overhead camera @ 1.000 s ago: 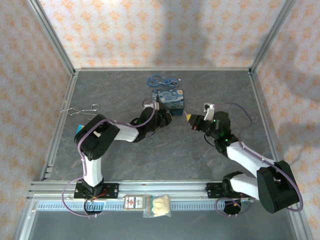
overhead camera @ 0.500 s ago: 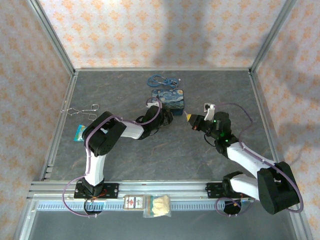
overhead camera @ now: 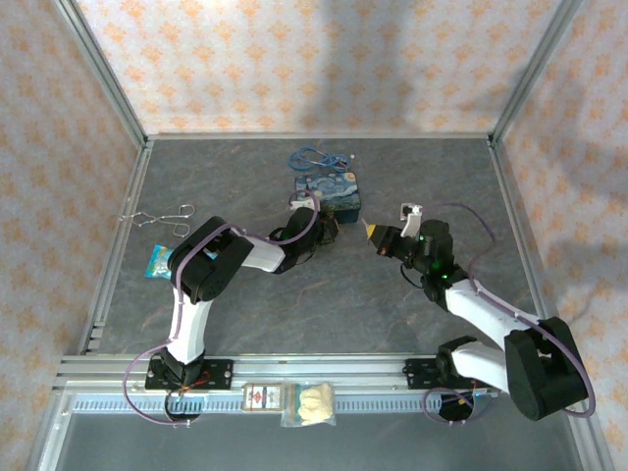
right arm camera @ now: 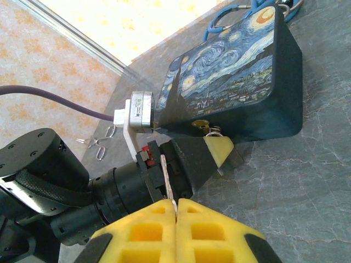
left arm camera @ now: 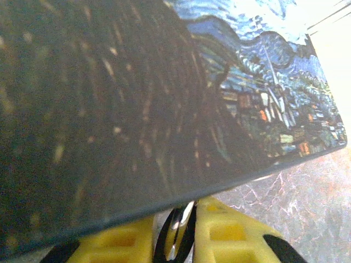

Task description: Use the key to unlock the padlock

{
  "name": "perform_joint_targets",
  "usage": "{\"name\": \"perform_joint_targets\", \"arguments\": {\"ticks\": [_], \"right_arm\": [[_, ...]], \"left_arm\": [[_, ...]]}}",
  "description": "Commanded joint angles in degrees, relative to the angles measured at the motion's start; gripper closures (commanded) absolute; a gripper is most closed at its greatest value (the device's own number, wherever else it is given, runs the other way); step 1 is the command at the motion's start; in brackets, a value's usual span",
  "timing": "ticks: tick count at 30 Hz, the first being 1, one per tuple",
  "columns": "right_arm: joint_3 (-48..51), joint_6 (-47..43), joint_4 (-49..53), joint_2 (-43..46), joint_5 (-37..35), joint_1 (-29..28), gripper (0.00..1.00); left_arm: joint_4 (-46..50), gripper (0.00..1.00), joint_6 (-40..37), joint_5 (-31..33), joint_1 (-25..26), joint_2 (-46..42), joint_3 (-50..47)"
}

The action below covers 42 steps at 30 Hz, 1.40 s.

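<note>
Grey marbled surface (overhead camera: 245, 324) under patterned walls; the painted tin (overhead camera: 334, 193) sits toward the far edge, mid-width. The padlock (right arm camera: 210, 129) hangs at the tin's near face, and the left gripper (overhead camera: 329, 230) appears to have its jaws pinched narrowly around it. The right gripper (right arm camera: 176, 204) is clenched on the key (right arm camera: 166, 178), whose long axis runs straight out of the jaws. From the key tip, the padlock lies near, toward the left edge, so the right arm's approach decides it.

Tin (overhead camera: 339, 192) and left gripper (overhead camera: 330, 228) crowd the frame's centre. Bare table (overhead camera: 324, 304) lies open below and upper right.
</note>
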<state>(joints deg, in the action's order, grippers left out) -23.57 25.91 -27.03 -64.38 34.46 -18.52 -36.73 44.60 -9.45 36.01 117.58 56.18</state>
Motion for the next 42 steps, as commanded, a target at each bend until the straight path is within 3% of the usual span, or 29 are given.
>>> {"name": "perform_joint_targets", "arguments": {"ticks": [1,7,12,19,25,35,42], "right_arm": [[0.41,0.39,-1.94,0.75,-0.1,0.42,1.0],[1.15,0.05,-0.85,-0.18,1.03,0.5,1.0],[3.27,2.4,-3.21,-2.04,3.74,0.49,1.0],[8.77,9.19,-15.58,-8.34,9.36,0.37,1.0],[10.4,15.11,-27.86,-17.4,11.79,-1.42,1.0],[6.19,24.41,-45.52,-29.31,12.87,-6.18,1.0],[4.94,24.63,-47.51,-32.01,13.31,-7.27,1.0]], "left_arm": [[2.95,0.87,0.66,-0.87,-0.15,1.21,-1.56],[2.12,0.98,3.04,-2.65,-0.3,-3.86,-5.71],[-3.09,1.0,10.87,-6.73,-0.89,-7.89,-11.8],[-20.67,1.0,27.0,-15.38,-2.49,-8.68,-18.63],[-36.27,1.0,37.94,-18.8,-3.47,-5.45,-22.38],[-40.84,1.0,40.67,-19.55,-3.84,-5.42,-24.08],[-41.48,1.0,40.92,-19.73,-3.84,-5.52,-24.46]]}}
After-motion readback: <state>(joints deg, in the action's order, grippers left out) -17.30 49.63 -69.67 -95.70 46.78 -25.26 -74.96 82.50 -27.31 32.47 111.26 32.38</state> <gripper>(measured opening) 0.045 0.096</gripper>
